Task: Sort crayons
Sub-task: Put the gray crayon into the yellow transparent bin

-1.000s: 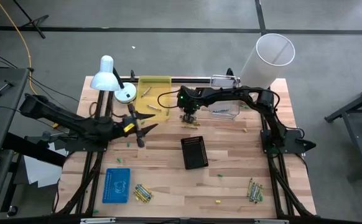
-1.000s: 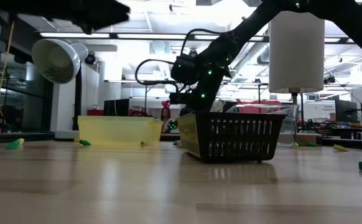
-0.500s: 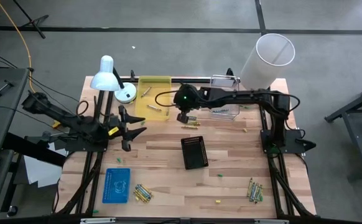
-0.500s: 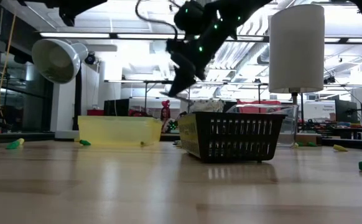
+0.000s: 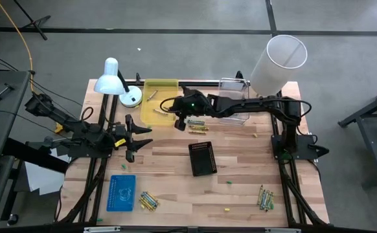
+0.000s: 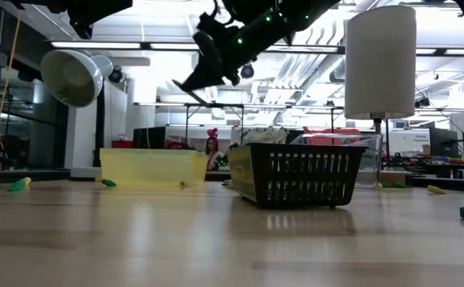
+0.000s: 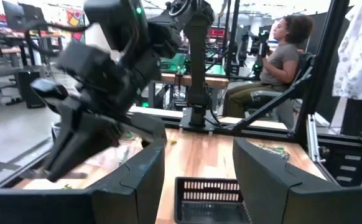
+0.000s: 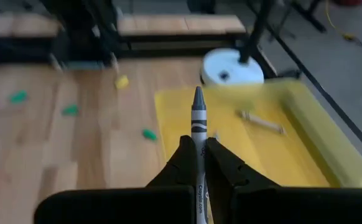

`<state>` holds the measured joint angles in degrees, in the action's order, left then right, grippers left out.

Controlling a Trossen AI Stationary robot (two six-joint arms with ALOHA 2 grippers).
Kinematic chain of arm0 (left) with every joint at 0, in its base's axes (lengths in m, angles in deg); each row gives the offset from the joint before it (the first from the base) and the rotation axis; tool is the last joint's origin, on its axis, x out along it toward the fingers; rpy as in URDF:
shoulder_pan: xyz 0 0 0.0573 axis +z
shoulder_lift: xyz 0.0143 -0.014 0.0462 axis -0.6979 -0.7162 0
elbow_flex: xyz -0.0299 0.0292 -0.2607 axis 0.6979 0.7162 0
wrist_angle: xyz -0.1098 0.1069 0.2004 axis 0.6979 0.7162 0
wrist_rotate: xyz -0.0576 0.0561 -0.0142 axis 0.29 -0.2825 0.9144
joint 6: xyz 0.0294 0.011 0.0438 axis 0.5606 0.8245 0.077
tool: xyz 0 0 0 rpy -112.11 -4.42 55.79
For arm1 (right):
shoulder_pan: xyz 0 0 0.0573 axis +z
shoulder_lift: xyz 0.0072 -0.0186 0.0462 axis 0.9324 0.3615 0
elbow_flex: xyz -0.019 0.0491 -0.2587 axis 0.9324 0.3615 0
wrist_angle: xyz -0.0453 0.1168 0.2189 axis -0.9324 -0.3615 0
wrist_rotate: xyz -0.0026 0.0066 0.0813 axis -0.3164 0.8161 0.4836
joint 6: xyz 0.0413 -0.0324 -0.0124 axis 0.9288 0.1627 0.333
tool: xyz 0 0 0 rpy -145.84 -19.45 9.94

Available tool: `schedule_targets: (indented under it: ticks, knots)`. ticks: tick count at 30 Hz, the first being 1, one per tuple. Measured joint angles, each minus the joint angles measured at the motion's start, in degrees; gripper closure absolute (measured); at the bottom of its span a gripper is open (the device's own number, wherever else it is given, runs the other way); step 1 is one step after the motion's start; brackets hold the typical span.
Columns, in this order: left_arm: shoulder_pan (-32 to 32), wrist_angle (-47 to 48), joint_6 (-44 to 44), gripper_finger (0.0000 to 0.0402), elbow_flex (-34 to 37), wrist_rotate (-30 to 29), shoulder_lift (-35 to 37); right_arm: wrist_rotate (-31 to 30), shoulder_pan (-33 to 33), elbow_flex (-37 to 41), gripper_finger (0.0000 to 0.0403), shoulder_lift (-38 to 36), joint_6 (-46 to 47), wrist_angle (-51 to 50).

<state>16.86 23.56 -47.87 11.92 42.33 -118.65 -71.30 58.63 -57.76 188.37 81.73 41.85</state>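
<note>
The right gripper (image 8: 198, 163) is clenched on a grey crayon (image 8: 198, 124) and holds it above the near edge of the yellow tray (image 5: 169, 85), apparently to drop it in, while the left gripper (image 5: 132, 134) waits released beside the lamp (image 5: 109, 79).

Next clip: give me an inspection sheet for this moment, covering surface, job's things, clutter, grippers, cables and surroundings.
Surface: wooden table.
Job's things: grey crayon in right gripper; crayons in yellow tray; crayon piles and near the front edge.
Clutter: black basket, blue tray, clear bin, lamp, white cylinder, green specks.
Grippers: right gripper shut on the crayon over the yellow tray; left gripper open, at the left edge.
Cables: yellow cable on the floor.
Surroundings: seated person behind the table.
</note>
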Motion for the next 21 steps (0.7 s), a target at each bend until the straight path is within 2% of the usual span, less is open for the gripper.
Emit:
schedule_targets:
  ticks: [6, 12, 16, 21]
  knots:
    - [-0.4, -0.3, -0.8, 0.0227, 0.0, -0.1, 0.0, 2.8, -0.9, 0.0, 0.0402, 1.3, -0.3, 8.7]
    - [-0.4, -2.3, 1.5, 0.0227, 0.0, -5.3, -0.1, 3.8, -2.7, 0.0, 0.0402, 3.4, 1.9, 19.6]
    - [-0.4, -4.0, 3.1, 0.0227, 0.0, -7.1, -0.2, 3.7, -2.8, -0.1, 0.0402, 8.4, 4.0, 30.7]
    - [-0.4, -4.0, 4.1, 0.0227, 0.0, -7.4, -0.2, 2.6, -2.9, 0.0, 0.0402, 15.9, 8.5, 36.8]
